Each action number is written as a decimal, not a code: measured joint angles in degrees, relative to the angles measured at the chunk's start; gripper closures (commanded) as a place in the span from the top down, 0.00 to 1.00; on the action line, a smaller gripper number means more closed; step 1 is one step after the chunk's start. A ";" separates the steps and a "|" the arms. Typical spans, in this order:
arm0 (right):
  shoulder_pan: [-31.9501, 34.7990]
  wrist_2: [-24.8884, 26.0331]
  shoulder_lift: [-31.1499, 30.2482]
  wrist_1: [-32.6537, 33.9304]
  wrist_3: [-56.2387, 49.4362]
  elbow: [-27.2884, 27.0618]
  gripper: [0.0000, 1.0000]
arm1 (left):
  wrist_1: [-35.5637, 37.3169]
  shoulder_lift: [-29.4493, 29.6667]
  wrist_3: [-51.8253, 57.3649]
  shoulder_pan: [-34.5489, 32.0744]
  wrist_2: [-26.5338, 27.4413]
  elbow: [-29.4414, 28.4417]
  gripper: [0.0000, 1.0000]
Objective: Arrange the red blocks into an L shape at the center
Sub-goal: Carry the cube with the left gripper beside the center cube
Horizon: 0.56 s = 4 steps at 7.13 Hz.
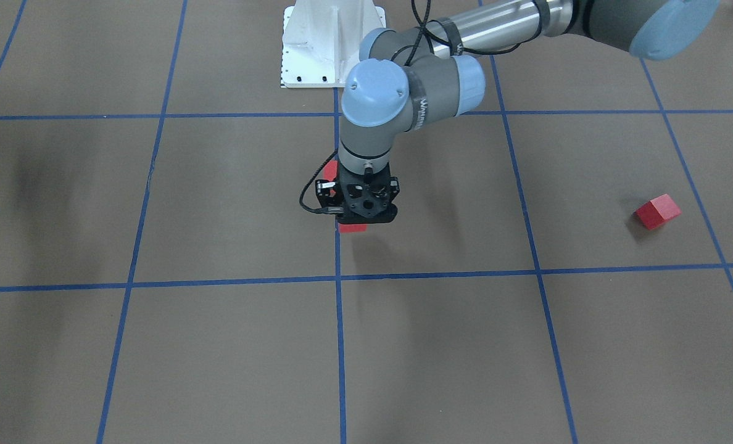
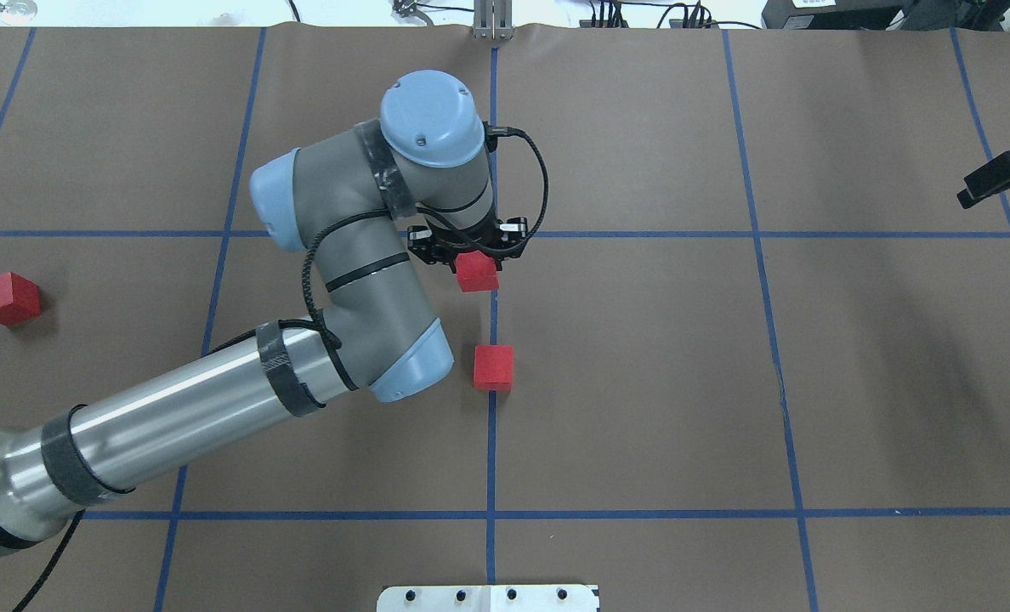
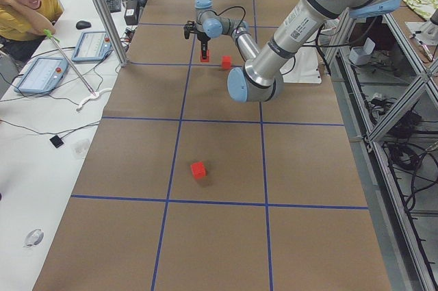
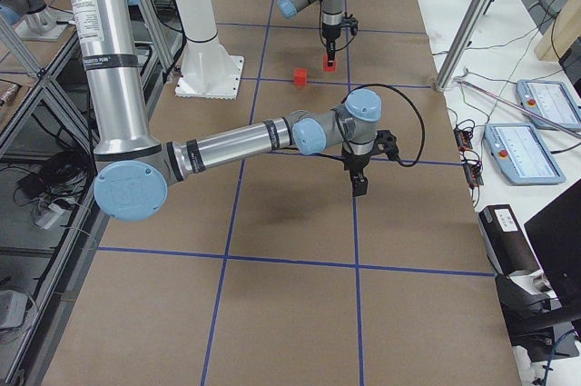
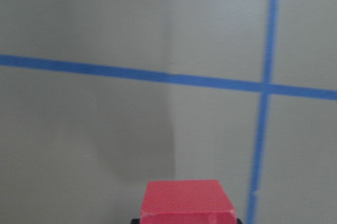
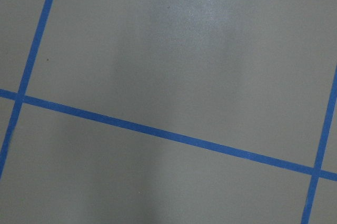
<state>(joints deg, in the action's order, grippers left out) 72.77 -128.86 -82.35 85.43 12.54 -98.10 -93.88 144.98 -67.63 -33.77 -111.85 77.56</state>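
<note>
The left end effector (image 2: 471,255) points straight down and grips the held block (image 2: 477,274). In the wrist view a dark fingertip shows at each lower corner of this block. The block is just beside the tape line (image 2: 492,327), at the center (image 2: 509,327) of the bench (image 2: 641,382). It hangs above the bench, but I cannot tell how far. The second block (image 2: 494,367) lies on the same line, on the robot's side of the end effector, near but clearly apart. The third block (image 2: 8,297) lies well apart, far out on the left-arm side.

I judge that the step in hand is placing the second piece of the L. The next move calls for bringing the held block against the second one with faces flush. The end effector should then open and lift straight up, so that nothing shifts. After that, the third block must be fetched. The right end effector (image 2: 994,178) hangs far on the other side, and I cannot tell whether it is open.
</note>
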 measured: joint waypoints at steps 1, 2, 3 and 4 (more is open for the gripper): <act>0.00 0.01 -0.02 0.00 0.02 -0.03 1.00 | -0.01 1.83 1.83 1.63 1.56 -1.95 0.00; 0.00 0.01 -0.06 0.00 0.02 -0.04 1.00 | 0.00 2.47 2.46 3.04 2.73 -2.68 0.00; 0.00 0.01 -0.08 0.00 0.05 -0.04 1.00 | 0.01 2.60 2.62 4.18 3.73 -2.99 0.00; 0.00 0.01 -0.07 0.00 0.13 -0.04 1.00 | 0.04 2.56 2.66 4.81 4.54 -3.10 0.00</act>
<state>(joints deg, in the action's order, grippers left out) 72.77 -128.85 -82.42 85.43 12.66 -98.15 -93.85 147.53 -64.97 -28.96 -107.31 74.46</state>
